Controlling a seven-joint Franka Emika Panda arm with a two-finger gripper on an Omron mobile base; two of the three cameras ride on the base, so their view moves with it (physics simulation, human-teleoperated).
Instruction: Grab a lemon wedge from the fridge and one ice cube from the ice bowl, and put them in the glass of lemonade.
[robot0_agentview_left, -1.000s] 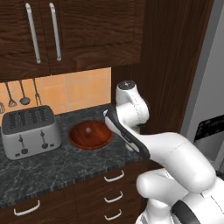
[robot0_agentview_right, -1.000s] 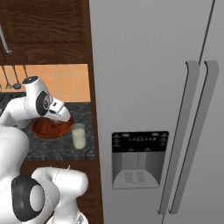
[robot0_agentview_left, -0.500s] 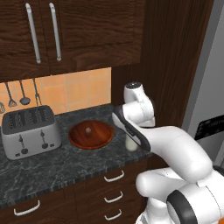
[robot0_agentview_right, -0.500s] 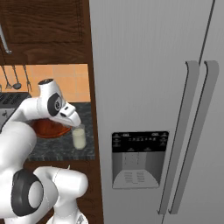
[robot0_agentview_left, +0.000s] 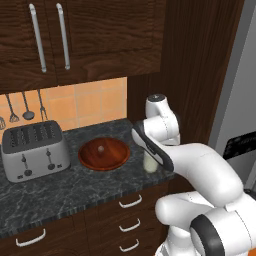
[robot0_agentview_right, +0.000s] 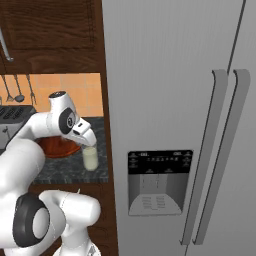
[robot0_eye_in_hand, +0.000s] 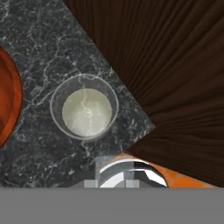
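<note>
Where the dark marbled worktop (robot0_agentview_left: 60, 187) runs across the lower left of the left base view, we list these items. Ice bowl (robot0_agentview_left: 104, 153): round, reddish-brown, left of centre in that view, with one small pale ice cube (robot0_agentview_left: 101, 148) lying inside it. Glass of lemonade (robot0_agentview_left: 150, 162): just right of the bowl, upright, partly covered by the arm; in the right base view the glass (robot0_agentview_right: 90, 157) stands at left of centre, near the worktop's right end. In the hand view the glass (robot0_eye_in_hand: 85, 107) sits at centre left, seen from straight above, its pale liquid ringed by a clear rim, and the bowl's edge (robot0_eye_in_hand: 9, 105) curves in at the left border. End effector (robot0_agentview_right: 88, 139): poised right over the glass in the right base view; we cannot tell how far its fingers are parted, nor whether it has hold of anything. Fridge (robot0_agentview_right: 175, 100): grey, both doors closed, taking up the right of the right base view, with a black-panelled dispenser (robot0_agentview_right: 159, 181) low in its left door. Silver toaster (robot0_agentview_left: 34, 150): at the left edge of the left base view, well apart from the glass. Lemon wedge: we cannot locate it.
</note>
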